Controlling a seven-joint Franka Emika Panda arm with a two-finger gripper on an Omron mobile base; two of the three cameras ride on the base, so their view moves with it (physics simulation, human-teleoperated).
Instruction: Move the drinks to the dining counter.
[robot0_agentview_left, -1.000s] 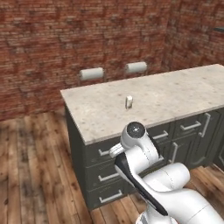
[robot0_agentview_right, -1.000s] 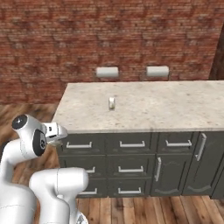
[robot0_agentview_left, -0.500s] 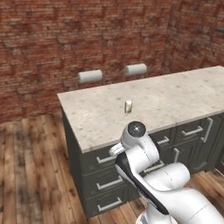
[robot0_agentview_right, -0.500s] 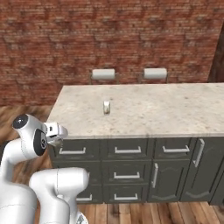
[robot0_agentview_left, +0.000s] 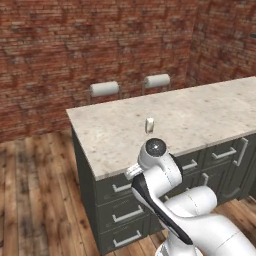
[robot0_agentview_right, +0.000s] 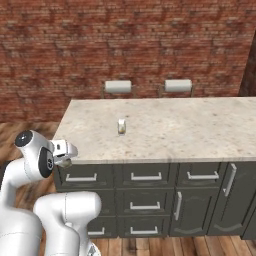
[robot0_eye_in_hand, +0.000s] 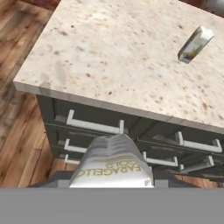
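While behind dining counter (robot0_agentview_right: 190, 130), two stools (robot0_agentview_right: 118, 86)

The held drink carton is cut off at the hand view's bottom; the tabletop (robot0_agentview_left: 210, 112) is cropped at the right.

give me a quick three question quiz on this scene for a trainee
1. True or false: a drink carton already stands upright on the dining counter.
2. What does the pincer hold? A) a teal bottle B) a second drink carton C) nothing
3. Fill in: behind the counter, by the brick wall, stand two ___.

Key: 1 true; 2 B; 3 stools
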